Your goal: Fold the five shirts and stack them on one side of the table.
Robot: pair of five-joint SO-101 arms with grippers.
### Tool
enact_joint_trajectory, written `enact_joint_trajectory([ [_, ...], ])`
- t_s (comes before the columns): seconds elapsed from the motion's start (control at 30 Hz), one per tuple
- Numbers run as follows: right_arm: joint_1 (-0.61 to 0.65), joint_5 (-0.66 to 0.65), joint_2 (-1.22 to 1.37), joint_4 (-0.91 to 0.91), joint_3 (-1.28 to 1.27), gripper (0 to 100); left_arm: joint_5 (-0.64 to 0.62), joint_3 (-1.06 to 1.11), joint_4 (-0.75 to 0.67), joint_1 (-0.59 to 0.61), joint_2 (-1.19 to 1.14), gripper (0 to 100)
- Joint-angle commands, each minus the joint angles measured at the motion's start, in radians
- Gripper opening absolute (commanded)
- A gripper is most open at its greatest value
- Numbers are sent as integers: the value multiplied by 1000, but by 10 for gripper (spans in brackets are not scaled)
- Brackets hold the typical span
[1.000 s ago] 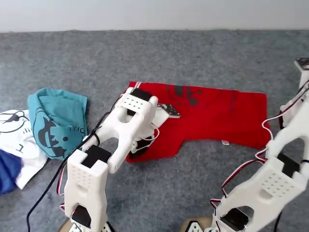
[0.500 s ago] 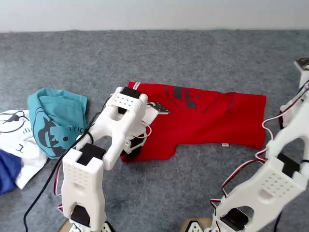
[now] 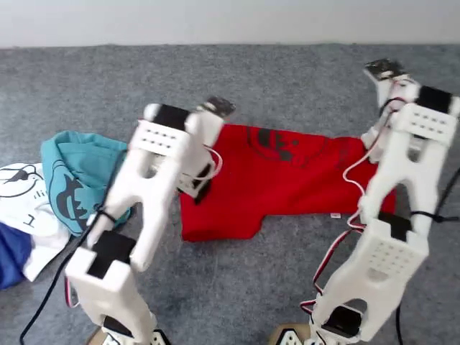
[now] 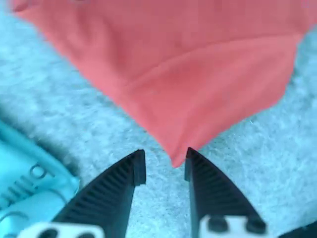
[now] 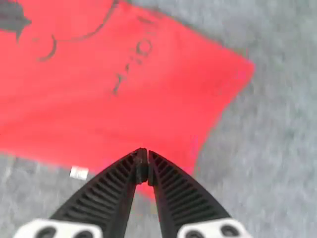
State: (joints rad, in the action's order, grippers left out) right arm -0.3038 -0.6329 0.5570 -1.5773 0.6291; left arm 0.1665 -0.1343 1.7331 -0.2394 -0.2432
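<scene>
Bare desk point(image 3: 287, 86) beyond red shirt point(image 3: 302, 180) far edge; left end effector point(image 4: 163, 166) spread over its corner, right end effector point(image 5: 144, 154) pressed together above its edge.

A red shirt point(image 3: 302, 180) is spread on the grey surface point(image 3: 287, 79), and a teal shirt point(image 3: 75, 180), a white shirt point(image 3: 21, 198) and a blue shirt point(image 3: 11, 259) are bunched beside it.

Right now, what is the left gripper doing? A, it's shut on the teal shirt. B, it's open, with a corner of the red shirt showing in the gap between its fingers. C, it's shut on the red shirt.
B: in the left wrist view the left gripper has its fingers apart, and a corner of the red shirt shows in the gap between them.
</scene>
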Motion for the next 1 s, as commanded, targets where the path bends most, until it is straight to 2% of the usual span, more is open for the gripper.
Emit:
enact_joint_trajectory([
  [0.0,16,-9,56,148,6,9,-40,-41,18,54,95,137],
  [0.23,-41,-14,234,524,11,9,-43,-38,18,118,175,137],
  [0.37,-51,-117,305,702,12,9,-43,-38,20,160,210,137],
  [0.43,-48,-149,292,708,18,9,-43,-38,20,181,227,137],
  [0.57,-50,-109,217,642,38,9,-43,-38,20,209,255,137],
  [0.8,-77,-110,139,429,38,9,-43,-38,20,267,282,137],
  [0.9,-113,-112,185,489,38,9,-43,-38,21,308,298,137],
  [0.97,-131,-158,251,582,38,9,-43,-36,21,334,315,137],
])
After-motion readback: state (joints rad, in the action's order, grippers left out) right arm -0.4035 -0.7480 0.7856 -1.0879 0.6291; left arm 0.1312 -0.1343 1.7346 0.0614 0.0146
